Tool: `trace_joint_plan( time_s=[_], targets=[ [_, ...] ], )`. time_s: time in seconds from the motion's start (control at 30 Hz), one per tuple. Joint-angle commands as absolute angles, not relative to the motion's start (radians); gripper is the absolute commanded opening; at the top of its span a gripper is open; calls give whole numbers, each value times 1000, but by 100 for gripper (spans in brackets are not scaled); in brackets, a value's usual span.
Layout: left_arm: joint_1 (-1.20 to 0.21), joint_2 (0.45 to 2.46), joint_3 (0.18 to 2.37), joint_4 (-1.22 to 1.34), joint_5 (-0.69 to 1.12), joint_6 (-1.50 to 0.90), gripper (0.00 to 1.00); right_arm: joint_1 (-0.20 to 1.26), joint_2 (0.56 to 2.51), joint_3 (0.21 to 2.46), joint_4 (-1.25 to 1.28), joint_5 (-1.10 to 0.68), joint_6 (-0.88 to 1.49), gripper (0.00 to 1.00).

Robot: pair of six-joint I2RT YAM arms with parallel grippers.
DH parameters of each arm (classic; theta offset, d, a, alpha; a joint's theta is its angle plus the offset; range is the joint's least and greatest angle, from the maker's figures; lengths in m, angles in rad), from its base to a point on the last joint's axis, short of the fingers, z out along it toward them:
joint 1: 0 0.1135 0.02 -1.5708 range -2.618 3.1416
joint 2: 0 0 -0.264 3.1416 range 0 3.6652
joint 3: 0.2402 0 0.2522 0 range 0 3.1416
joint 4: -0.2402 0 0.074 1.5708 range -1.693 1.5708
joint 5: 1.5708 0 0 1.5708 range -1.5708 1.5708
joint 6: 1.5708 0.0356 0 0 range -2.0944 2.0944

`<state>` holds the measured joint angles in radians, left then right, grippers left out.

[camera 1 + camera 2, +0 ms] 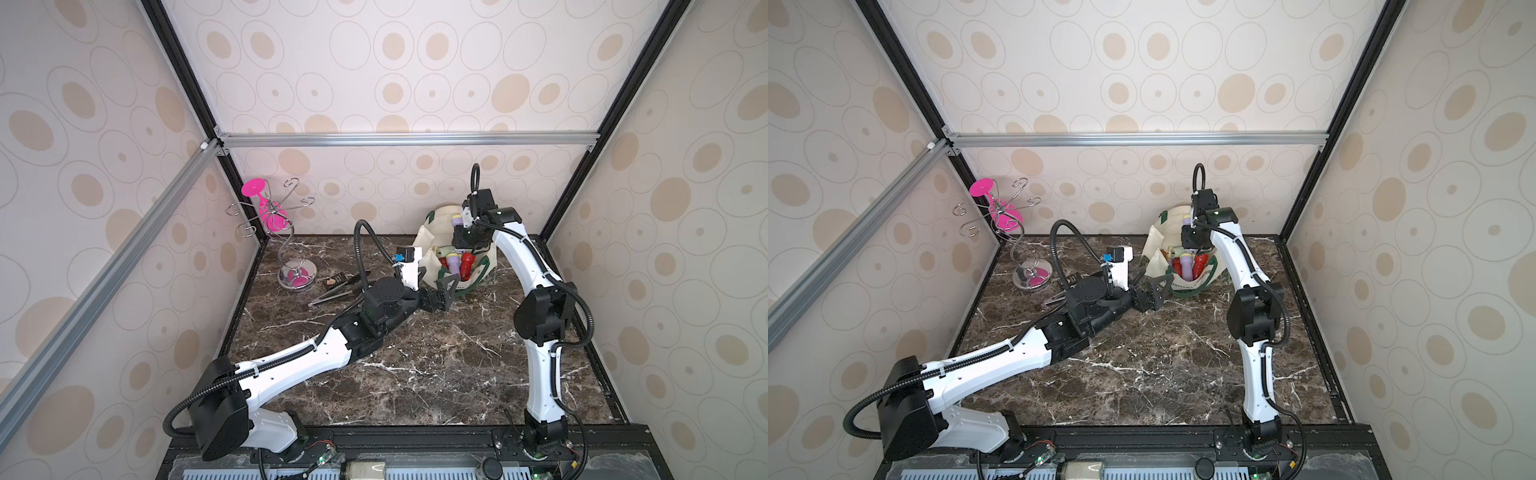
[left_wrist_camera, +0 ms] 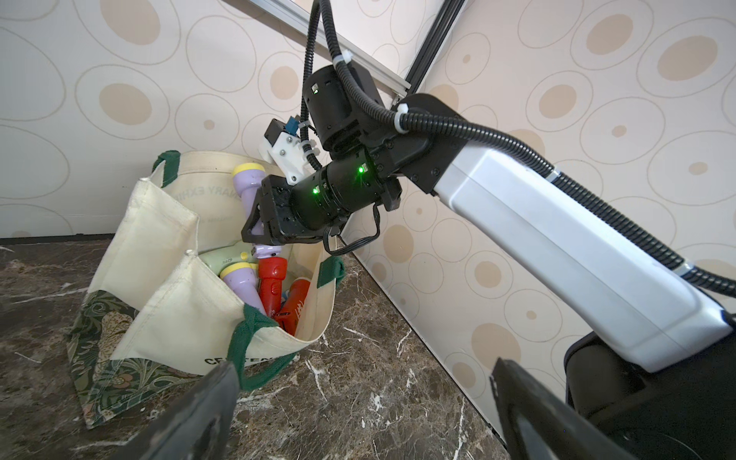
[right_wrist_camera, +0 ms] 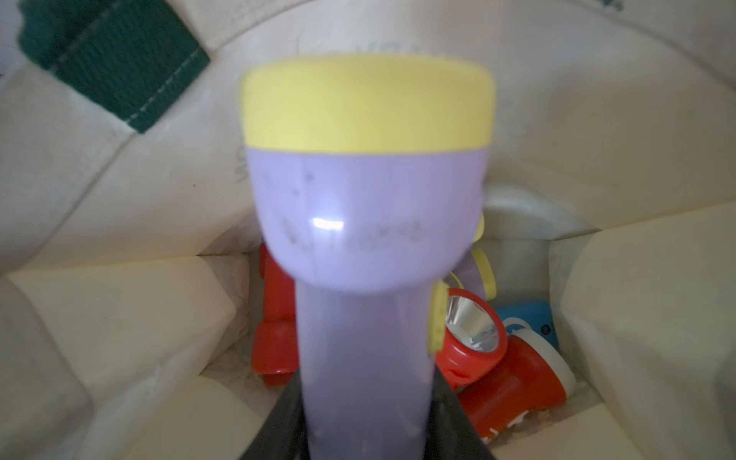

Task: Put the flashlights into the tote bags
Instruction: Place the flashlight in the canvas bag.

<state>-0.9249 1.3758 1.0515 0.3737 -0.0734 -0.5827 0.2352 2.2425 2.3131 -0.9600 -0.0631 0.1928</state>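
Dark marble covers the bench [image 1: 415, 365], spotted wallpaper closes it in, and the cream tote bag [image 2: 191, 318] stands open near the back right corner. Your right tool [image 2: 257, 217] is pinched on the barrel of a lilac flashlight [image 3: 366, 239], its yellow head pointing away from the fingers. It hangs in the bag's mouth above the pile inside: red flashlights [image 2: 271, 283], a pale green flashlight [image 2: 227, 259] and a blue flashlight [image 3: 531, 318].

The step in hand looks like the drop. No loose flashlight shows on the bench in both top views, so this may be the last one. Next you'd want to ease lower, then part the fingers so it settles on the heap rather than glancing off the rim.

Your left tool [image 1: 442, 296] is spread wide and empty, high in the air, well short of the bag's near green handle [image 2: 243, 342]. Mind it doesn't snag the strap or tip the canvas. Black-handled tongs [image 1: 332, 297] and a wire rack [image 1: 296, 277] holding a pink glass [image 1: 272, 218] sit to the left, apart from the bag.
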Motion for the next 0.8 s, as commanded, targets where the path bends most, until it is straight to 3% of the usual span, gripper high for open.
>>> trace_joint_plan(
  time_s=[0.0,0.47,0.77],
  targets=[
    [-907,1370,1081,366,-79,-584,100,241,2268,2343,-979,-63,181,8],
    [-890,1335,1039,368,-93,-598,100,241,2221,2306,-934,-2,162,52],
    [-883,1276,1015,316,-116,-583,100,240,2166,2342,-931,-4,171,62]
  ],
)
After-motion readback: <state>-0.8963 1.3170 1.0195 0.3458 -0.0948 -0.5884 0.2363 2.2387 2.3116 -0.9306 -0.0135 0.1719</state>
